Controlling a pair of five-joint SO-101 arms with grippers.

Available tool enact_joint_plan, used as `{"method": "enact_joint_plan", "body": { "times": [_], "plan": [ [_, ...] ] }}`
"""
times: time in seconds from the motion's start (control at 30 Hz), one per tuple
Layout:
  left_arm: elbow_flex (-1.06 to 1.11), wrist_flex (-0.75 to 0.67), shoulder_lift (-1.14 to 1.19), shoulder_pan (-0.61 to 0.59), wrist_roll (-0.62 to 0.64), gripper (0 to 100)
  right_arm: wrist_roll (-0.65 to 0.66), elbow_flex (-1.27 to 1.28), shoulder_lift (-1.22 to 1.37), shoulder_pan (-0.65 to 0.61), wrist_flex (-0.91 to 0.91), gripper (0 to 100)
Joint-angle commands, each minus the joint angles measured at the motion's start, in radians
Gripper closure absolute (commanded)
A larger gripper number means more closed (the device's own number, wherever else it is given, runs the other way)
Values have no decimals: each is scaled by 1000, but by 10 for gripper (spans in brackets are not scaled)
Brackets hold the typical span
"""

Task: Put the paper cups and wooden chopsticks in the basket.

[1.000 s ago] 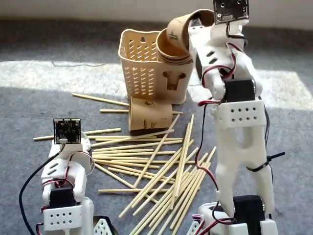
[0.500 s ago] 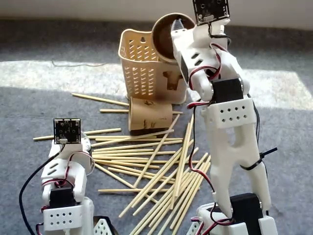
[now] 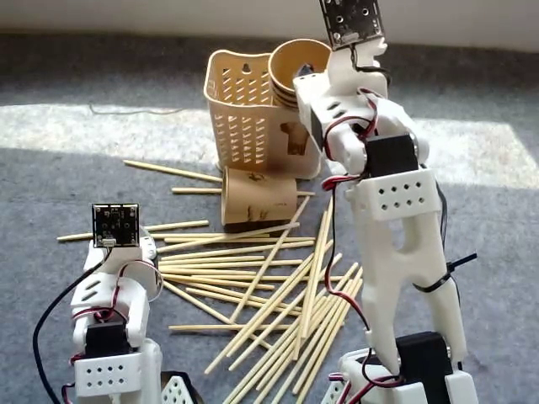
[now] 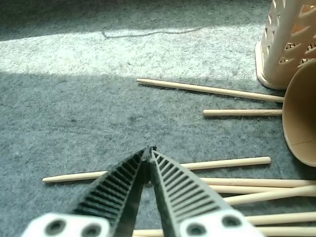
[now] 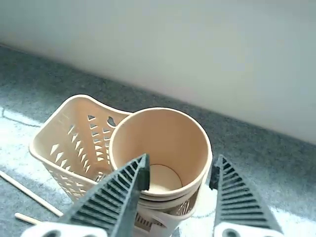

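Right wrist view: gripper [image 5: 178, 173] straddling cup's right wall

Basket [image 3: 244, 109]: cream plastic, walls pierced with rows of small triangular slots. Stacked cups [image 3: 295, 71]: kraft tan, paler inside. Lying cup [image 3: 257, 198]: same tan, dark brown print. Chopsticks [image 3: 221, 274]: pale blond wood, plain. Carpet [image 3: 84, 194]: mottled grey, with a paler sunlit band. Right arm [image 3: 396, 210], left arm [image 3: 114, 311]: white shells, black motors, red and black wires. Left gripper [image 4: 149, 150], right gripper [image 5: 178, 173]: black ribbed faces, white bases.
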Motion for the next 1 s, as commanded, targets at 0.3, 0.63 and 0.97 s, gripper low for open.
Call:
{"method": "enact_joint_plan", "body": {
  "times": [0.3, 0.63, 0.97],
  "plan": [
    [-7, -17, -8, -10, -9, 989, -3, 30, 2, -4, -54, 986],
    [-7, -17, -8, -10, -9, 989, -3, 185, 39, -4, -77, 988],
    [-7, -17, -8, -10, -9, 989, -3, 189, -217, -12, -74, 988]
  ]
}}
